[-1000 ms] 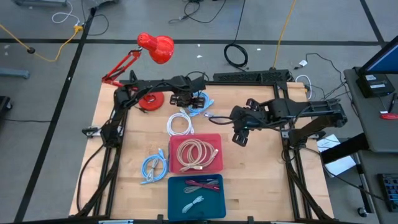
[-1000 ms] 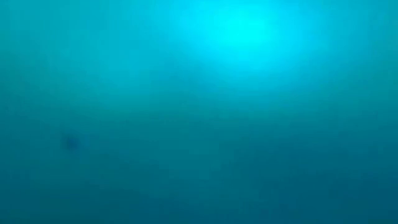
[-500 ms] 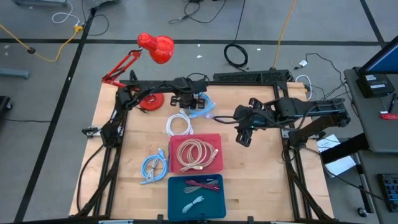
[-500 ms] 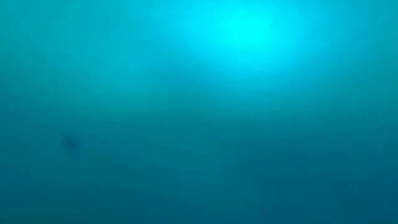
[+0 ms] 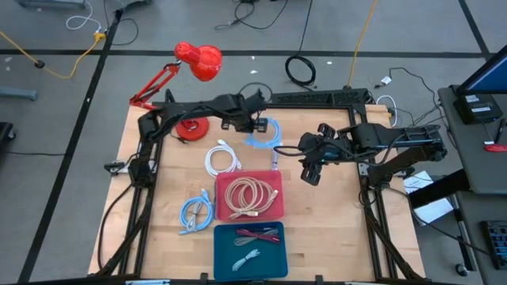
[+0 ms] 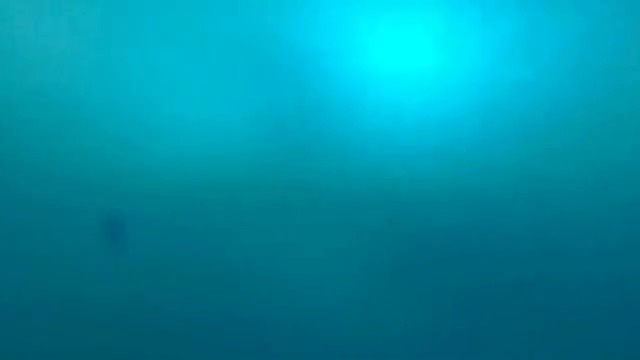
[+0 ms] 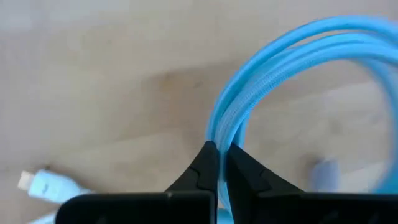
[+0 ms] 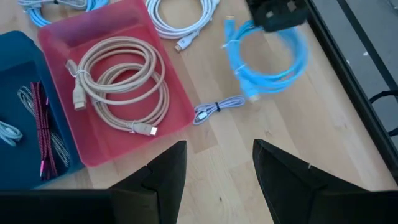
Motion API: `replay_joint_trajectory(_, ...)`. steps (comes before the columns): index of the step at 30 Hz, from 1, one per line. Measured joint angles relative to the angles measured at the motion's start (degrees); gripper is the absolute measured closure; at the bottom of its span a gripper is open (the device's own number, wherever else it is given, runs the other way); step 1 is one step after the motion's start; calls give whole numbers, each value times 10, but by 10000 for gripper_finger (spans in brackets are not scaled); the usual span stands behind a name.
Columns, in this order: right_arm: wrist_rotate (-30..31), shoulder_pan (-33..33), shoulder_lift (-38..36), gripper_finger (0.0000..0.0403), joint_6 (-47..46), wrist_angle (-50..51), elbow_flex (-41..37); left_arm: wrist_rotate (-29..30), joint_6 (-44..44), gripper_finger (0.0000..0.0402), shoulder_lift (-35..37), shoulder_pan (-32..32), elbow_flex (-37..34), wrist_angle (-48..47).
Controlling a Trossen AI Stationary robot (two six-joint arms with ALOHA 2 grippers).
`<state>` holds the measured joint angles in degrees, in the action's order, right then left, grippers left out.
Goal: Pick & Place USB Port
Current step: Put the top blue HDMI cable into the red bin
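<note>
A bright blue coiled USB cable [image 5: 267, 136] hangs at the table's far middle, with my left gripper [image 5: 252, 122] shut on it; the right wrist view shows both the cable [image 8: 268, 57] and that gripper [image 8: 277, 12]. My right gripper [image 5: 310, 171] hovers open to the right of the red tray [image 5: 277, 207] and holds nothing. A beige cable [image 8: 118, 81] lies coiled in that tray. A white cable [image 5: 222, 158] lies flat on the wood near the blue one. The low view shows only a blue blur. My left gripper pinches several strands of the blue coil [image 7: 219, 134] together between its two fingertips [image 7: 204, 163], at the coil's upper edge. The fingers come from above and lie across the strands. The coil hangs below them as an open ring; whether its lower edge touches the table, I cannot tell.
A short silver cable [image 8: 217, 107] lies just beside the red tray's far right corner. A blue tray [image 5: 249, 250] with small cables sits at the near edge, a light blue cable [image 5: 195, 212] lies left of the red tray, and a red desk lamp [image 5: 198, 62] stands far left.
My left gripper has shut on the blue cable and risen, shifting a little toward the far right. The cable has come up from a flat heap and spread into an open ring hanging below the fingers. My right gripper has stayed about where it was, still open.
</note>
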<state>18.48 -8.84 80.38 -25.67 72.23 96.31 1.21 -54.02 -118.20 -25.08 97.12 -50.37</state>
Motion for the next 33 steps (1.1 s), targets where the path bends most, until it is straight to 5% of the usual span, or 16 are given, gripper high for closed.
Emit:
replay_joint_trajectory(7,14,0,0,222,1,0,0,-18,15,392,61,38,30,-29)
replay_joint_trajectory(18,42,0,0,222,23,3,0,-16,-41,392,129,231,23,-139)
replay_joint_trajectory(33,40,1,0,222,30,2,0,-48,-191,392,128,323,-167,-89)
